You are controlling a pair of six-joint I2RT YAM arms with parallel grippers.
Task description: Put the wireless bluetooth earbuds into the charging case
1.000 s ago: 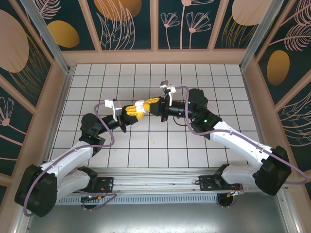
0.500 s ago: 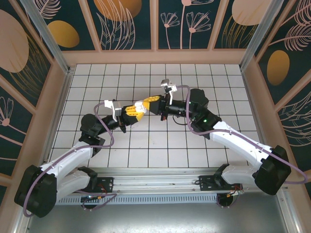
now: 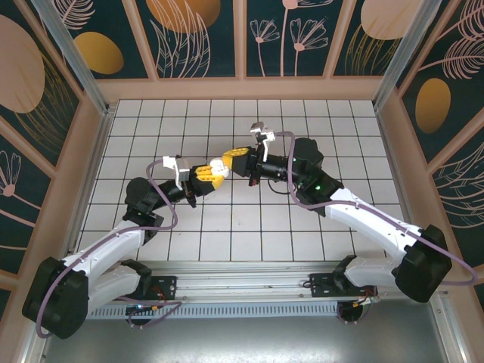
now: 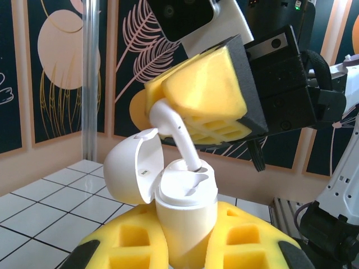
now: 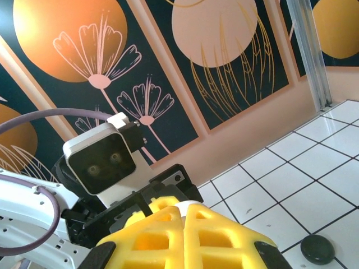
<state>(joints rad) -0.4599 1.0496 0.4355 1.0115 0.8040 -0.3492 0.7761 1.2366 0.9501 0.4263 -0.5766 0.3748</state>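
I am clamping my right gripper [image 4: 193,103] on the bulb of a white earbud [image 4: 175,128], whose stem tip is reaching down into a socket of the charging case [image 4: 185,204]; my left gripper [image 4: 182,246] is squeezing the case just beneath. Both pieces look light, hard and slick, so I am holding the bud by its bulb, stem free. The open lid [image 4: 132,168] is crowding one side of the stem, while both hands are hanging above the tiled table [image 3: 302,121] with open room around.
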